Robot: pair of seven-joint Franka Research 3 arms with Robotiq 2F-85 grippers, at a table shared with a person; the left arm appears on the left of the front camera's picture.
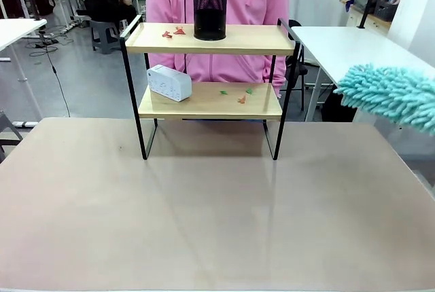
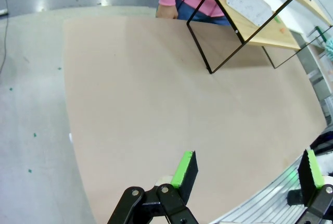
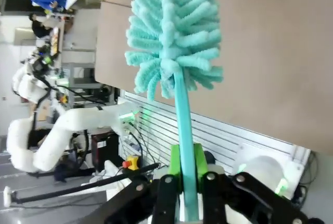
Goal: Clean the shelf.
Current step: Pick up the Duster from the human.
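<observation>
Tabletop point(image 1: 217, 224), shelf point(image 1: 204, 102); duster point(image 3: 174, 36) in right gripper point(image 3: 187, 171)

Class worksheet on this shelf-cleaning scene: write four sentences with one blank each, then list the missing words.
The black mesh cup stands on the ___ board of the two-tier wooden shelf.
The white rounded plastic box lies on its ___ board.
The left gripper hangs ___ over the tan table.
The right gripper holds the fluffy teal duster by its ___.
Missing: top, lower, open, handle.

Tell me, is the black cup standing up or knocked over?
Standing up: the black mesh cup sits rim-up atop the black-framed wooden shelf.
</observation>
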